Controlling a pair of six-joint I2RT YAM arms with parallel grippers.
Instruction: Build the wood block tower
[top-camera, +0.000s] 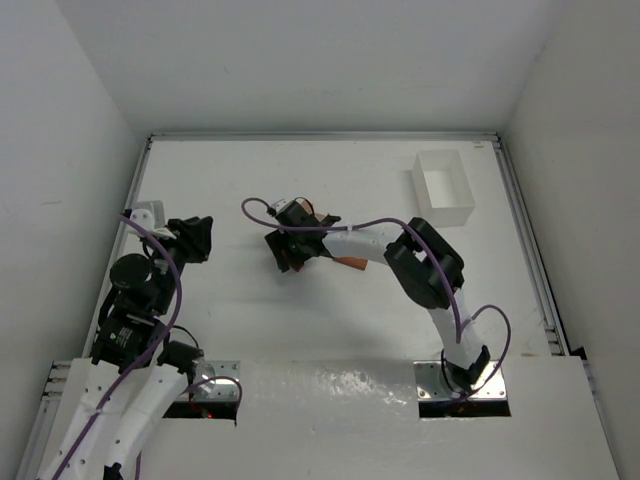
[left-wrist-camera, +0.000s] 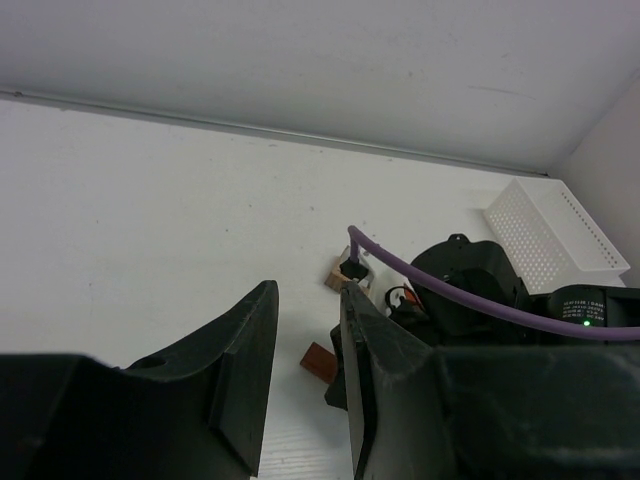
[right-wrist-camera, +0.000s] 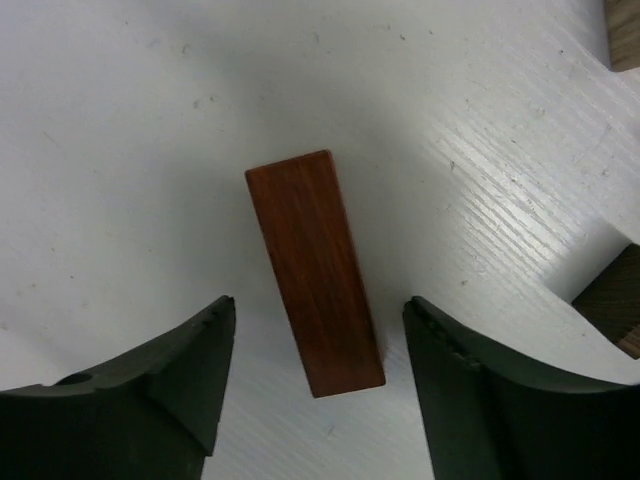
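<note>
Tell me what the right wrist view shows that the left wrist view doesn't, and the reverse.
Right wrist only: the open fingers of the right gripper flanking, not touching, a reddish-brown bar lying flat. Left wrist only: the left gripper, open and empty, the right arm, the white box. Both: the white table, and a reddish block in the left view is perhaps that same bar.

Looking down past my right wrist I count three wooden blocks: one reddish-brown bar (right-wrist-camera: 315, 270), one dark brown block (right-wrist-camera: 615, 300) cut off by the edge, and one pale tan block (right-wrist-camera: 625, 32) in the corner. From overhead I count one box (top-camera: 443, 180) and my two arms, the left arm (top-camera: 150, 290) and the right arm (top-camera: 425, 265). That arm hides most of the blocks there, so I cannot count them from above.
</note>
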